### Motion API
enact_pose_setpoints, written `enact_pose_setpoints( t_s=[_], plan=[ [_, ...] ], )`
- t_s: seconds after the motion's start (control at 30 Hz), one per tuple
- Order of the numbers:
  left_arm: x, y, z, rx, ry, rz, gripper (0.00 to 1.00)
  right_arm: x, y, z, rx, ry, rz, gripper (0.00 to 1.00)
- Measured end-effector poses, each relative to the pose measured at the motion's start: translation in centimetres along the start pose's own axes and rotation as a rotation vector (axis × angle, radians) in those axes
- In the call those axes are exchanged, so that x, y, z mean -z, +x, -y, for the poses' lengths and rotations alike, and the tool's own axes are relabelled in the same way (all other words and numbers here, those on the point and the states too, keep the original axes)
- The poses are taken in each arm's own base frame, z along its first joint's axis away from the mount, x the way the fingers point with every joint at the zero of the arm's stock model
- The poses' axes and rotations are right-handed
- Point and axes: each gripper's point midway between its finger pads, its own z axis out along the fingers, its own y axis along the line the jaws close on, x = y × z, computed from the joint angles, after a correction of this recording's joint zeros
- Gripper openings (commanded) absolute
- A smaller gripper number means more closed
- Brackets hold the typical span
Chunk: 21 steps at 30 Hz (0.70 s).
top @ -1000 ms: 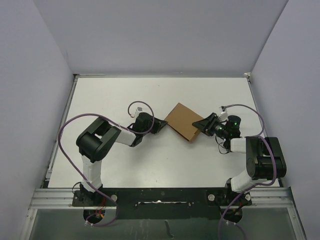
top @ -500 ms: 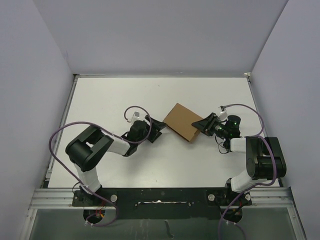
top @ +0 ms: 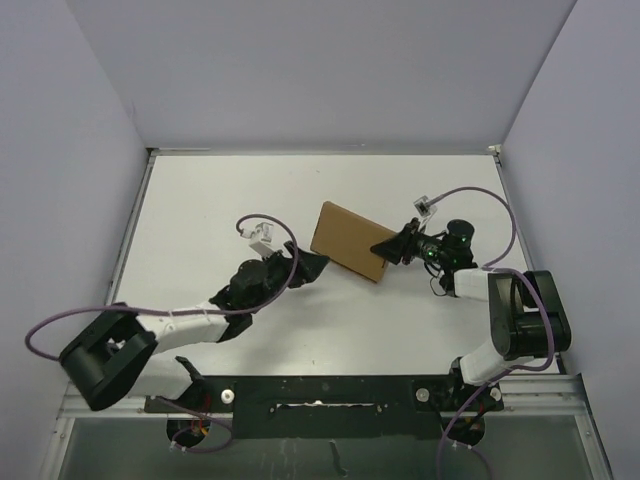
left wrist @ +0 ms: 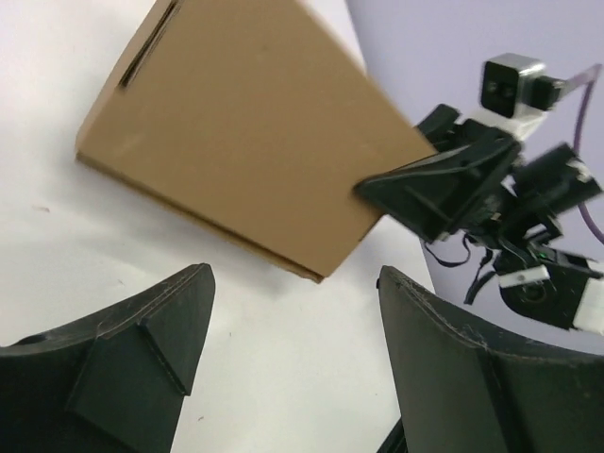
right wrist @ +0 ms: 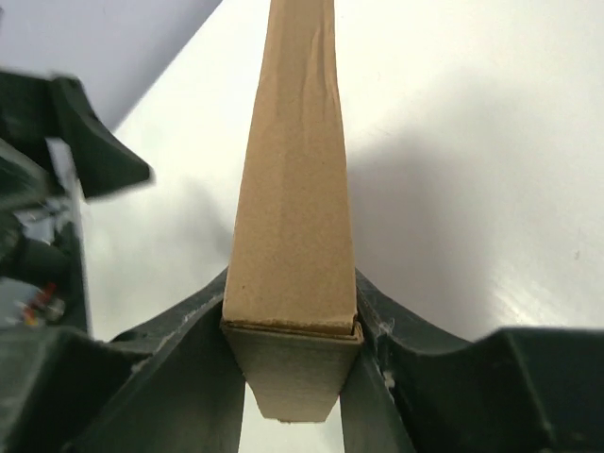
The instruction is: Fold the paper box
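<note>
So we count 1 paper box, 1 table, 2 arms: left arm & right arm. 1 gripper ea, i.e. left gripper + right gripper. 2 fingers per gripper, 4 total afaict.

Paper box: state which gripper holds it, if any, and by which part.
The right gripper holds the paper box, jaws clamped across its thin edge at the corner nearest that arm. The left gripper is open, holding nothing.
</note>
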Motion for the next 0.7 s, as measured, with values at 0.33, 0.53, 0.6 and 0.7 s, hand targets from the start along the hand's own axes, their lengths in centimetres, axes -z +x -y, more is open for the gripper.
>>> enact_pose_setpoints(
  t_s=[0.33, 0.53, 0.6, 0.7],
  plan=[
    [8.6, -6.7, 3.3, -0.232, 0.111, 0.213, 0.75, -1.0, 3.1, -1.3, 0.438, -0.131, -0.186, 0.3],
    [9.4, -5.6, -0.3, -0.299, 0.013, 0.183, 0.76, -1.5, 2.7, -2.5, 0.649, -0.188, -0.268, 0.33],
    [9.4, -5.3, -1.0, -0.329, -0.009, 0.167, 0.76, -1.5, 2.7, -2.6, 0.705, -0.208, -0.293, 0.36],
    [9.3, -5.1, -1.5, -0.366, -0.022, 0.156, 0.76, -0.9, 3.5, -2.2, 0.762, -0.219, -0.344, 0.39]
  ],
)
